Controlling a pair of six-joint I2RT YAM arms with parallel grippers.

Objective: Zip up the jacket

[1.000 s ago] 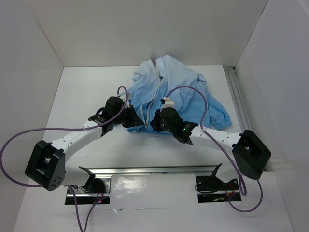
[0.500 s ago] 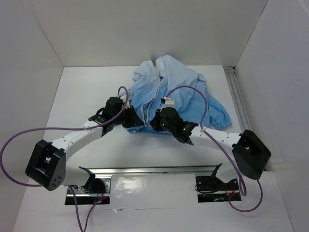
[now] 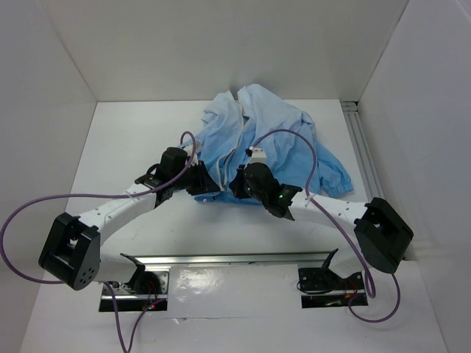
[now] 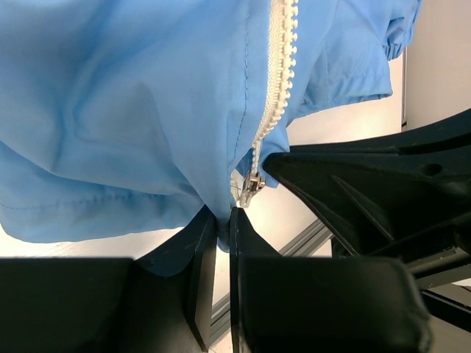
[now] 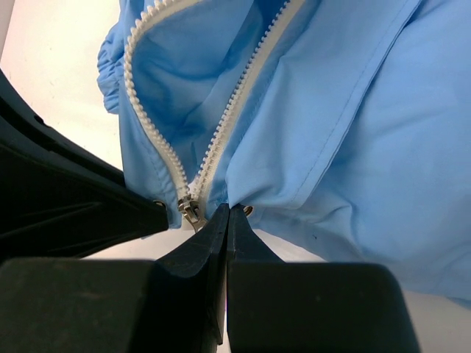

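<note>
The light-blue jacket [image 3: 261, 140] lies crumpled at the table's middle back, its hem toward the arms. Its whitish zipper [image 5: 221, 129] runs up from a metal slider [image 5: 190, 212] at the hem; the two rows part above it. My left gripper [image 3: 208, 188] is shut on the hem fabric [image 4: 218, 220] just left of the slider [image 4: 252, 184]. My right gripper [image 3: 237, 188] is shut on the hem fabric [image 5: 243, 198] just right of the slider. The two grippers sit close together, almost touching, at the jacket's near edge.
White walls enclose the table on three sides. A metal rail [image 3: 364, 158] runs along the right wall. Purple cables [image 3: 294, 140] loop over both arms, one across the jacket. A cuffed sleeve [image 3: 335, 180] lies to the right.
</note>
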